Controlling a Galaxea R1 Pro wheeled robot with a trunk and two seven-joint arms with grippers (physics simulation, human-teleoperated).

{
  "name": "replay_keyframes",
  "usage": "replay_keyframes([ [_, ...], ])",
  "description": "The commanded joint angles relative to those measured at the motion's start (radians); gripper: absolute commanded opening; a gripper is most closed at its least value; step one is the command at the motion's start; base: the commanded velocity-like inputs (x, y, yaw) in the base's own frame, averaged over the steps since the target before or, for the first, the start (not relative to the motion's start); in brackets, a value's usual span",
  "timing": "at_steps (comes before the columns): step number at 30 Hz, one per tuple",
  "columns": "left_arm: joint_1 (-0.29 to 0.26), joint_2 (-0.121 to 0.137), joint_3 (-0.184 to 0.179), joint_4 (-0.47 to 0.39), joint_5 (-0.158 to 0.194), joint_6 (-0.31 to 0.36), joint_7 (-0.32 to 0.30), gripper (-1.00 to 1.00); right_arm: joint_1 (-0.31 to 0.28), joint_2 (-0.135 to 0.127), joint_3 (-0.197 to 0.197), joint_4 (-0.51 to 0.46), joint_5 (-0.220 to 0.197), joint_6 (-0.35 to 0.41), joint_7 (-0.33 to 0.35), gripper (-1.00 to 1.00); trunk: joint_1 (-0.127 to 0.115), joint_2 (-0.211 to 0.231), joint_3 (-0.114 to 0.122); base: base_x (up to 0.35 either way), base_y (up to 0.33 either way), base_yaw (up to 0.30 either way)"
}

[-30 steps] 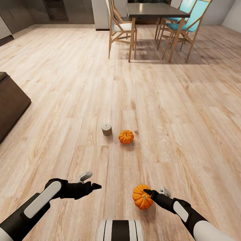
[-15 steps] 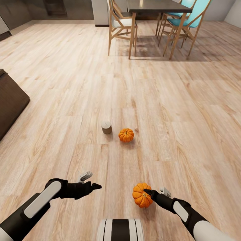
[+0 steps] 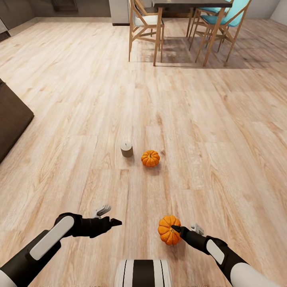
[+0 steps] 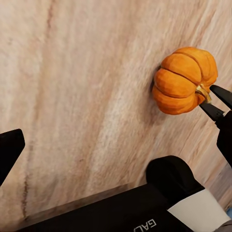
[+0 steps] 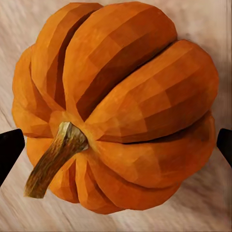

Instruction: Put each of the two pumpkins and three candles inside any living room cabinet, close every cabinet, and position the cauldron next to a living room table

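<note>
The head view has tilted down; the candle (image 3: 126, 149) and second pumpkin (image 3: 150, 158) stay on the floor (image 3: 223, 131). The right gripper (image 3: 174, 231) is open over the pumpkin (image 3: 169, 235), not yet grasping it; the left gripper (image 3: 113, 220) hangs empty, jaws apart

The dining table (image 3: 191, 4) and the chairs (image 3: 145, 24) around it are cut off by the head view's upper edge, so only the table's front rim and legs show. A dark brown block (image 3: 10, 119), well to the left of the candle (image 3: 126, 149), is cropped by the side edge; what it is cannot be told. The right pincer (image 3: 173, 229) is over the pumpkin (image 3: 168, 235), and only one fingertip is plain. In the right wrist view the fingertips (image 5: 9, 150) are clipped at the frame's sides. The left pincer (image 3: 115, 221) is plainly open.
</note>
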Motion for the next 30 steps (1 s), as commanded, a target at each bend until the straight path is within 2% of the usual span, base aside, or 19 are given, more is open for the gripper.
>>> replay_keyframes([
  [1,-0.001,0.000,-0.003,-0.001,0.011,-0.001,0.010,1.00,0.000,-0.001,0.007,0.005,-0.011,0.003,0.000,1.00,0.000,0.000,-0.001,0.000,0.000,0.000],
  [10,-0.001,-0.001,-0.004,-0.001,0.011,-0.001,0.010,1.00,0.000,-0.001,0.005,0.046,-0.011,-0.014,0.002,1.00,0.000,0.000,-0.001,0.000,0.000,0.000],
  [15,-0.001,-0.001,-0.004,-0.001,0.011,-0.001,0.010,1.00,0.000,-0.001,0.005,0.047,-0.011,-0.014,0.003,1.00,0.002,-0.001,-0.020,0.000,0.000,0.000],
  [30,-0.001,-0.001,-0.004,-0.002,0.011,-0.001,0.010,1.00,0.000,-0.001,0.005,0.048,-0.011,-0.014,0.005,1.00,0.002,-0.001,-0.020,0.000,0.000,0.000],
])
